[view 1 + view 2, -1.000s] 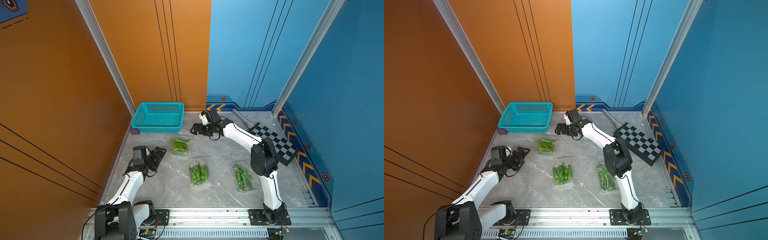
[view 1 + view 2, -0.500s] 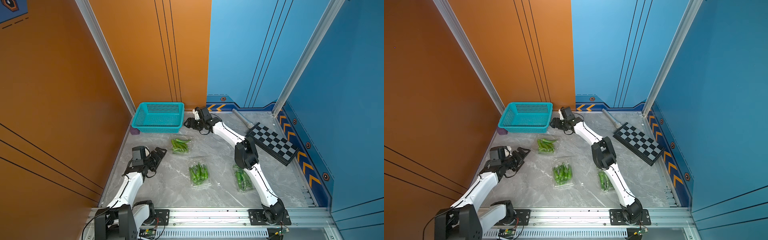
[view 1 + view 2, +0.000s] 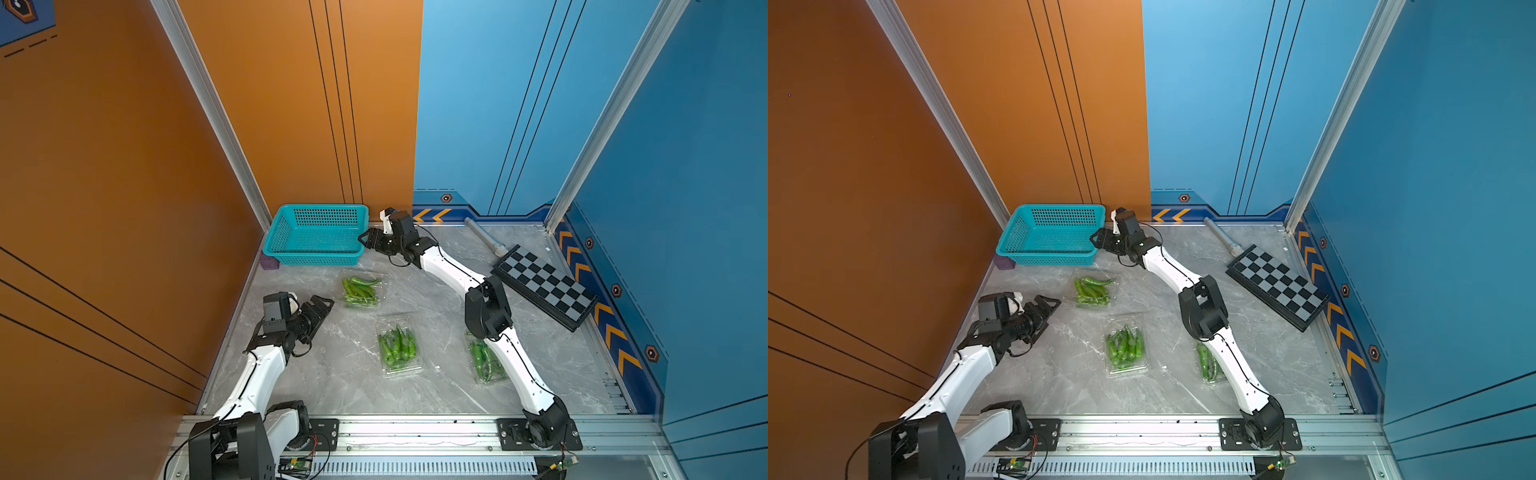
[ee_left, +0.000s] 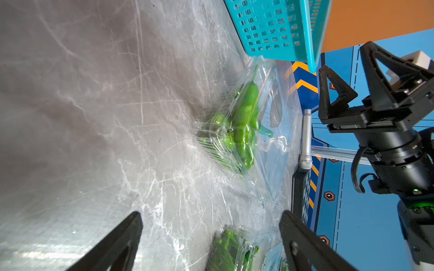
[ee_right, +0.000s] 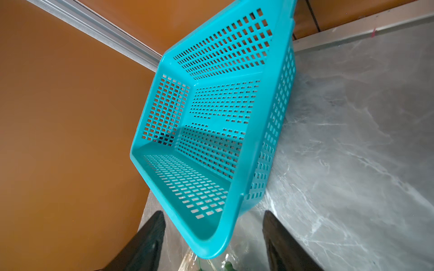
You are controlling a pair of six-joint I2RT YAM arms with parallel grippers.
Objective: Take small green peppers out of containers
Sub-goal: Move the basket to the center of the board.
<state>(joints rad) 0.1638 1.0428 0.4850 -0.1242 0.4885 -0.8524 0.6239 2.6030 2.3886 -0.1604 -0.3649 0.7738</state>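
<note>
Straddling a corner of the basket (image 5: pixel 211 244), the right fingers (image 5: pixel 145 239) stand apart with a gap on each side of the rim, so they grip nothing. The left fingers (image 4: pixel 122 241) are spread wide and empty, low over the desk (image 3: pixel 340 374). They aim at the far tray (image 3: pixel 383 302) but are apart from it. All the peppers (image 3: pixel 359 289) lie inside the three clear trays. The far tray sits just in front of the basket, the middle tray (image 3: pixel 405 372) is in the open, and the third tray (image 3: pixel 500 378) is partly under the right arm. Each pepper looks light, glossy and likely slippery, curved and tapered, firm enough to pinch but easy to bruise. A gentle hold across the thick middle, or on the shoulder below the stem, should be safest. The thin tips and stems would probably slip or snap. The peppers lie piled and crossed, so lifting one may drag its neighbours. The trays look thin, springy and nearly weightless, apt to slide on the smooth marble or rise with a pepper, so one arm may need to pin a rim. Glare hides whether the lids are latched.
</note>
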